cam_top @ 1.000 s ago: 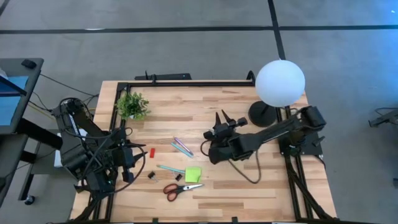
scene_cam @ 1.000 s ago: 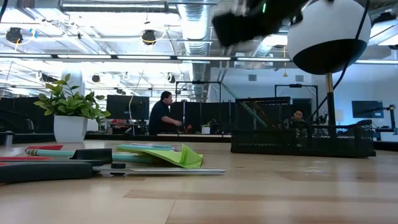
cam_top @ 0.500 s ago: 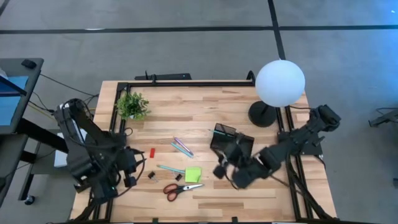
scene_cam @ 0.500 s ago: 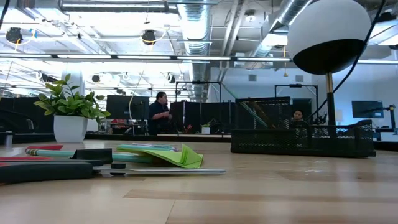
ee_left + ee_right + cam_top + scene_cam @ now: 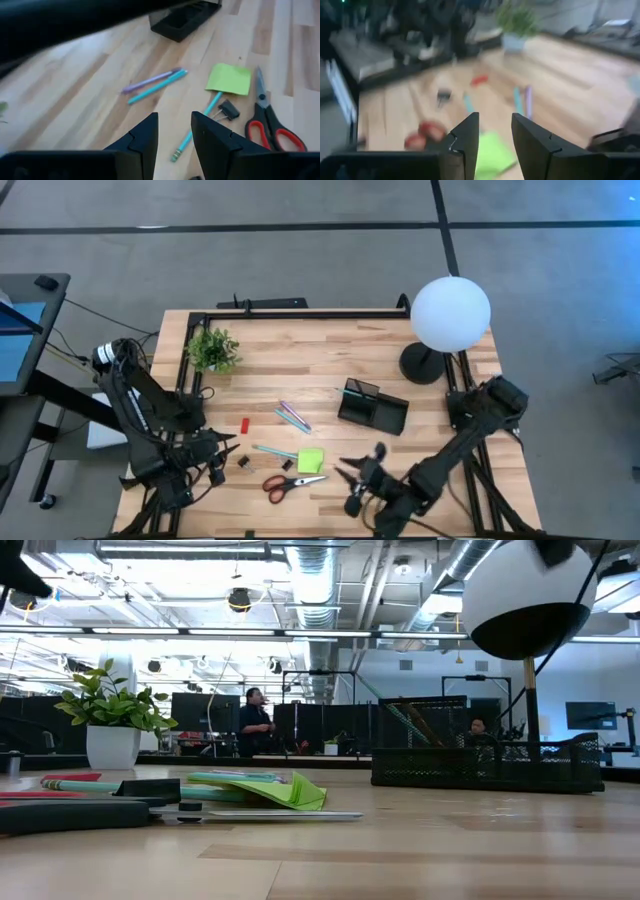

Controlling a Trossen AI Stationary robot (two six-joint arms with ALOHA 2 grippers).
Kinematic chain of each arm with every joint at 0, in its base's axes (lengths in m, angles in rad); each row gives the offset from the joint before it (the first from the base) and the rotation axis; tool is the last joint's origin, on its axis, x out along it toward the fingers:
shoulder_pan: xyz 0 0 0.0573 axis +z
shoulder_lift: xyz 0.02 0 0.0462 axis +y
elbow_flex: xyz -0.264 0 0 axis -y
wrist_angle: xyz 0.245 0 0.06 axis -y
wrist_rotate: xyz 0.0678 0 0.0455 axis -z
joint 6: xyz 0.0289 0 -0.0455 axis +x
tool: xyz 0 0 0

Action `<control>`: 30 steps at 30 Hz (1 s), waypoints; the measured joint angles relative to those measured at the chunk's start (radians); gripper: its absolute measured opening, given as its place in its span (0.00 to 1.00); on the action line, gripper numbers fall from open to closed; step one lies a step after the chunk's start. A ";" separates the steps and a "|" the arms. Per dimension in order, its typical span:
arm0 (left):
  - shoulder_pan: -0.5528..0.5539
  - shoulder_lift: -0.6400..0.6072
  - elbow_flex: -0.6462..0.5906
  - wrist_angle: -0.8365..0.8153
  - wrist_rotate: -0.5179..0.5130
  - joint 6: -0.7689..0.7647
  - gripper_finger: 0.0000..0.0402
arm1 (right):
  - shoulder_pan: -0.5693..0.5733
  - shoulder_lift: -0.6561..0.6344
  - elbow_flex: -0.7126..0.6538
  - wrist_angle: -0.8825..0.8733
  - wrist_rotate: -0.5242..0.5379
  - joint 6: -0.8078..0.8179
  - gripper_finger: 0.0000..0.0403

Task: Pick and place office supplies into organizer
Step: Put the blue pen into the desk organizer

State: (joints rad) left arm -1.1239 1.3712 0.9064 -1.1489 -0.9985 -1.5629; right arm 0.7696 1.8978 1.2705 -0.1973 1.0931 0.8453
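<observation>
The office supplies lie on the wooden table: red-handled scissors (image 5: 290, 483), a lime-green sticky-note pad (image 5: 310, 461), a teal pen (image 5: 272, 451), a purple and a teal pen (image 5: 293, 416), a small red block (image 5: 245, 425) and black clips (image 5: 243, 463). The black organizer (image 5: 373, 406) stands right of them. My left gripper (image 5: 222, 460) hovers open at the near left, facing the clip (image 5: 227, 109) and the teal pen (image 5: 197, 127). My right gripper (image 5: 345, 485) hovers open near the front edge, facing the pad (image 5: 492, 155) and the scissors (image 5: 427, 132).
A small potted plant (image 5: 212, 348) stands at the far left. A white globe lamp (image 5: 450, 315) on a black base (image 5: 422, 363) stands at the far right, behind the organizer. Bare wood lies between the organizer and the front edge.
My right gripper has swung from above the organizer toward the table's near edge and turned to face left, leaving the organizer uncovered. My left gripper has sunk toward the table at the near left and rolled. The supplies have stayed where they were.
</observation>
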 joint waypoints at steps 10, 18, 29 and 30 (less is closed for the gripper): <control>0.000 0.000 -0.020 0.114 -0.078 0.066 0.28 | -0.178 0.173 0.027 0.346 -0.180 -0.393 0.27; 0.001 0.000 -0.020 0.166 -0.086 0.128 0.28 | -0.298 0.220 0.094 0.318 -0.301 -0.581 0.31; 0.000 0.003 -0.020 0.202 -0.060 0.188 0.28 | -0.402 0.217 0.095 0.302 -0.437 -0.563 0.51; 0.000 0.003 -0.020 0.203 -0.060 0.188 0.28 | -0.410 0.217 0.093 0.302 -0.438 -0.545 0.52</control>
State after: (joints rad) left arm -1.1236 1.3739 0.8860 -0.9463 -1.0584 -1.3750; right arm 0.3596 2.1151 1.3639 0.1046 0.6556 0.2998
